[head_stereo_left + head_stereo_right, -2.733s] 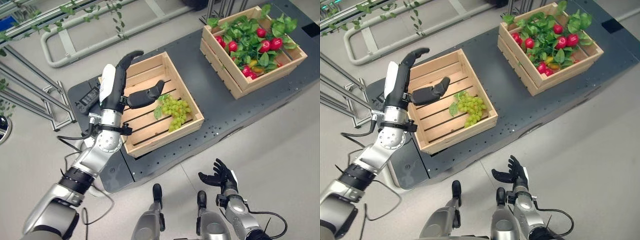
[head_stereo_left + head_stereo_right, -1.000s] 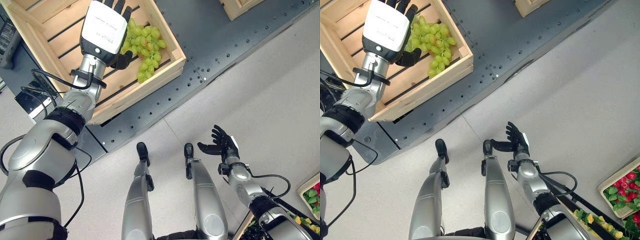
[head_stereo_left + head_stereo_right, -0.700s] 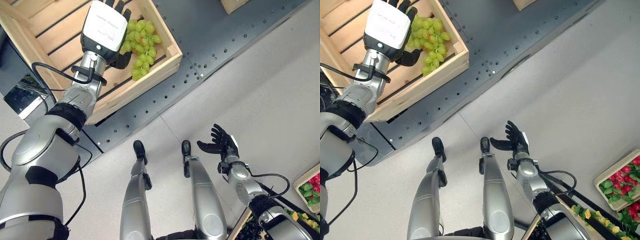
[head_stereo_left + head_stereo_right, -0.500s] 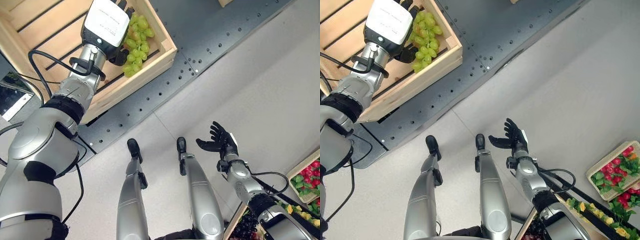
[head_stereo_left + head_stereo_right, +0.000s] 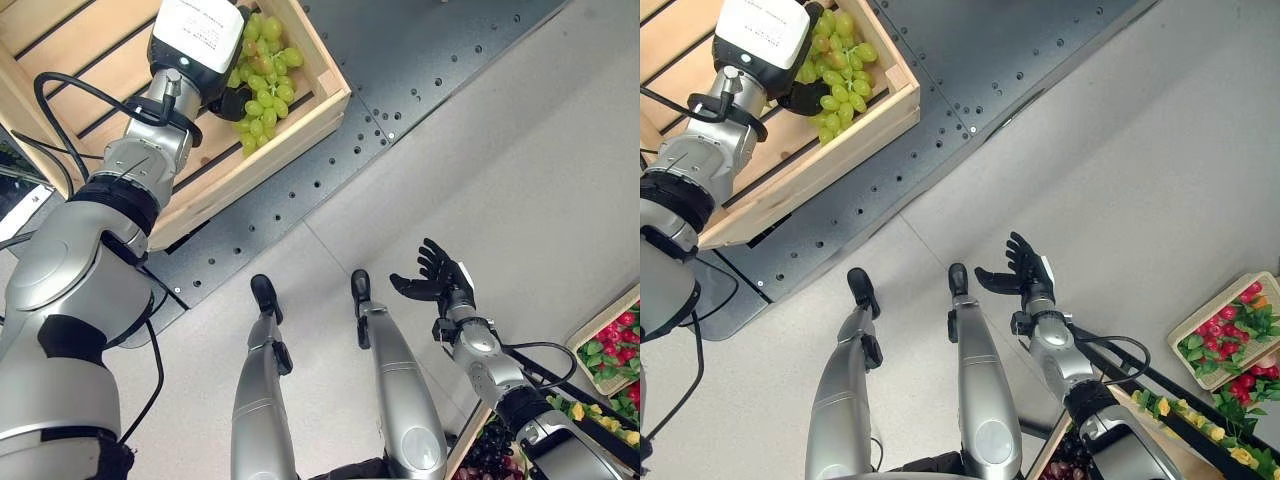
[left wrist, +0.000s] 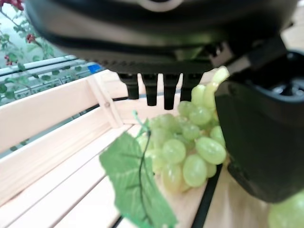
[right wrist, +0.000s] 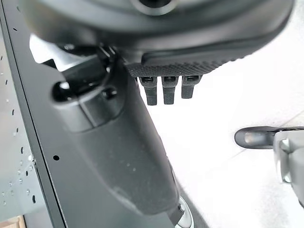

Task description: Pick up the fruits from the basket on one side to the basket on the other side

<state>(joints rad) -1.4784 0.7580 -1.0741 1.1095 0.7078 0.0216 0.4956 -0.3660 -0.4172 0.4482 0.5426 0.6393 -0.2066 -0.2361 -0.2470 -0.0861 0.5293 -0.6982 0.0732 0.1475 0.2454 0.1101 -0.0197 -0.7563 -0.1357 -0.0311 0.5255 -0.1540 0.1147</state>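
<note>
A bunch of green grapes [image 5: 266, 84] with a leaf [image 6: 137, 187] lies in the near right corner of a slatted wooden crate [image 5: 290, 127]. My left hand [image 5: 196, 36] reaches down into the crate onto the bunch. In the left wrist view the grapes [image 6: 190, 152] rest on the slats between the thumb [image 6: 256, 137] and the straight fingers [image 6: 152, 90]; the thumb lies against the bunch. My right hand [image 5: 441, 288] hangs low over the floor, palm inward, fingers spread and holding nothing.
The crate stands on a dark perforated platform [image 5: 430, 60]. At the lower right, a wooden crate [image 5: 1230, 345] holds red fruits and green leaves, with yellow fruits [image 5: 590, 415] and dark grapes [image 5: 490, 450] nearby. Pale floor lies between them.
My left hand came down from above the crate onto the grapes. The camera has swung, shifting the crate up and left and bringing the lower-right fruit crate into view. The right hand has kept its pose.
</note>
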